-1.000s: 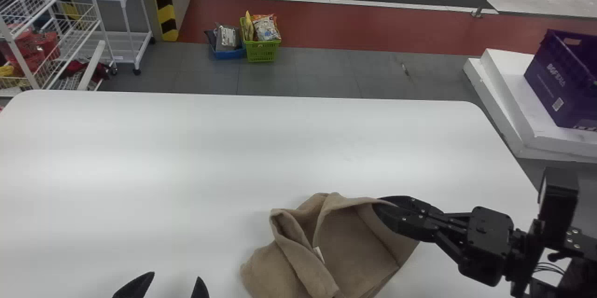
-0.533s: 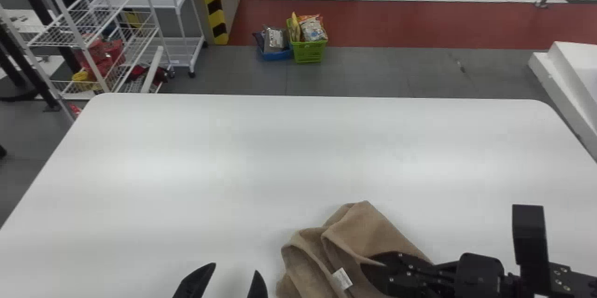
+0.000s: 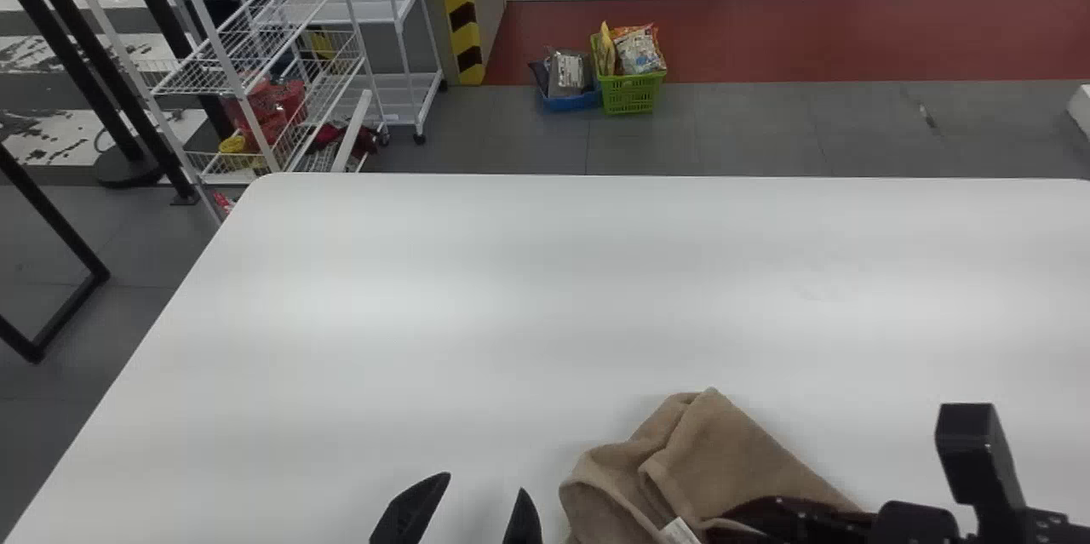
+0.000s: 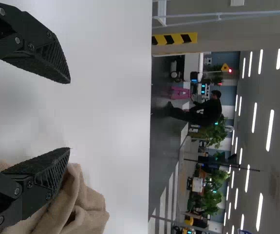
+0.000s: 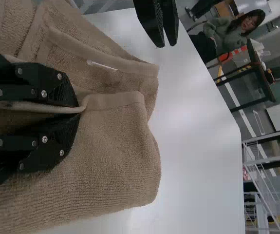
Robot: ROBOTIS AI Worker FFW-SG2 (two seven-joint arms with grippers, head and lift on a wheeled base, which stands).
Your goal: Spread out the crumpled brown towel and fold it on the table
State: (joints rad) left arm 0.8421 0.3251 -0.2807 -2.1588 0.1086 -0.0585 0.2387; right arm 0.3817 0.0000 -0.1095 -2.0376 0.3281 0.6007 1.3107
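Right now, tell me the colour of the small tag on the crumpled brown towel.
The small tag is white, clearest in the head view.

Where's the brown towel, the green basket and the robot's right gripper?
Brown towel [image 3: 732, 459], head view: on the cloth's top layer.
Green basket [image 3: 632, 94], head view: on its front wall.
Right gripper [image 5: 76, 111], right wrist view: midway between its fingertips.

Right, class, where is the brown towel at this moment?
In the head view, the brown towel lies crumpled on the white table, low and right of centre, its edge between the right gripper's fingers.
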